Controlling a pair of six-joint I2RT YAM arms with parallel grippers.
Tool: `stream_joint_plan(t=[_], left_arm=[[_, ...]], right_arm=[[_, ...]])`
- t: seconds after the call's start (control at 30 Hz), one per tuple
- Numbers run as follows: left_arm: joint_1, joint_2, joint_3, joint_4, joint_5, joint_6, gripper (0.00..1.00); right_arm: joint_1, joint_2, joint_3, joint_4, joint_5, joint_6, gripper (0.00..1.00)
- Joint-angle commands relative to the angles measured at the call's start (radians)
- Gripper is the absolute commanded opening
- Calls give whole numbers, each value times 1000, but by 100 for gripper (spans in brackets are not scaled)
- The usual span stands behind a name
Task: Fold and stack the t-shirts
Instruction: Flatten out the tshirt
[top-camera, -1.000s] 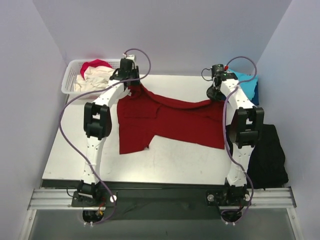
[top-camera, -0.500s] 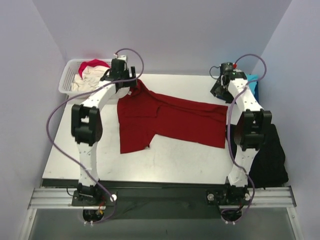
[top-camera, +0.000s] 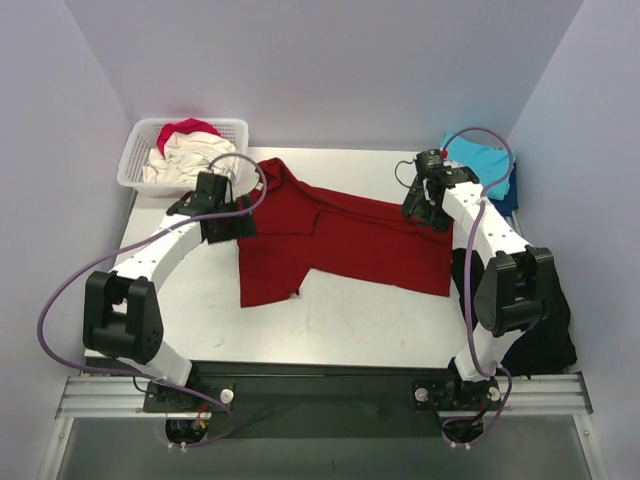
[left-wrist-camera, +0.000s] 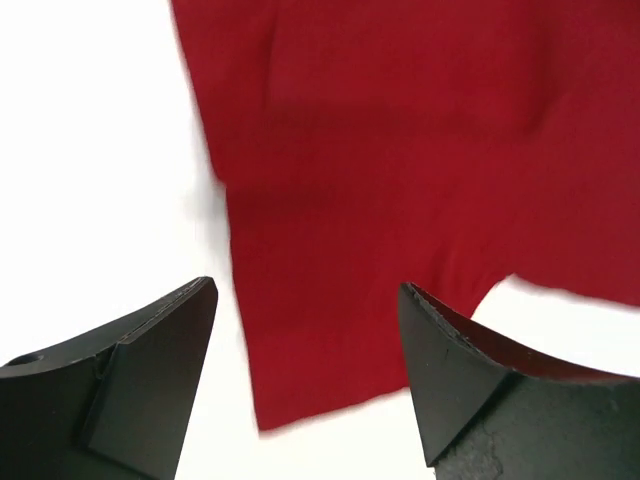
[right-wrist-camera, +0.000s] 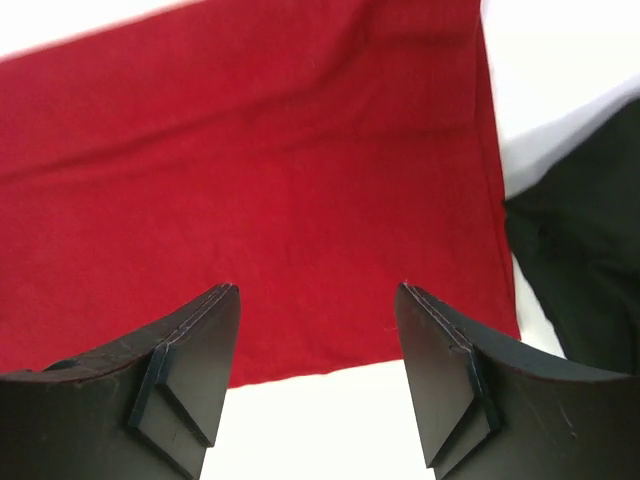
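The dark red t-shirt (top-camera: 340, 240) lies spread out on the white table, partly folded, with one sleeve towards the near left. My left gripper (top-camera: 222, 215) is open and empty at the shirt's left edge; in the left wrist view (left-wrist-camera: 306, 288) it hovers over the shirt's (left-wrist-camera: 400, 180) lower corner. My right gripper (top-camera: 425, 200) is open and empty over the shirt's far right end; the right wrist view (right-wrist-camera: 316, 290) shows the shirt's (right-wrist-camera: 280, 180) hem between its fingers. The turquoise shirt (top-camera: 488, 163) lies at the back right. The black shirt (top-camera: 540, 310) hangs at the right edge.
A white lattice basket (top-camera: 137, 160) at the back left holds the cream shirt (top-camera: 190, 158) and the pink-red shirt (top-camera: 190, 129). The black shirt also shows in the right wrist view (right-wrist-camera: 580, 260). Bare table (top-camera: 180, 300) lies near left and along the front.
My left gripper has swung from the shirt's far collar corner forward to its left edge. My right gripper has come forward and left over the shirt's right end. The shirt lies still.
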Motion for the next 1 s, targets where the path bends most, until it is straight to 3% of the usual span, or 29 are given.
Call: stream_joint_plan(t=[0.0,0.23,0.47,0.97], left_arm=[[-3,-84,-124,-114,18,-98,84],[-2,-239,-310,-132,61,-209,81],[-32,-213,-364,-160,103,-255,69],[-105,-141,-421,-138,-6,-312,70]], right_arm=[[3,-62,-63,-34,-11,36,63],[21,-111,-140,-32,-20,54,63],[30,-137,-184,-31,-22,62,62],[27,-166,-211,-31,-14,74,61]])
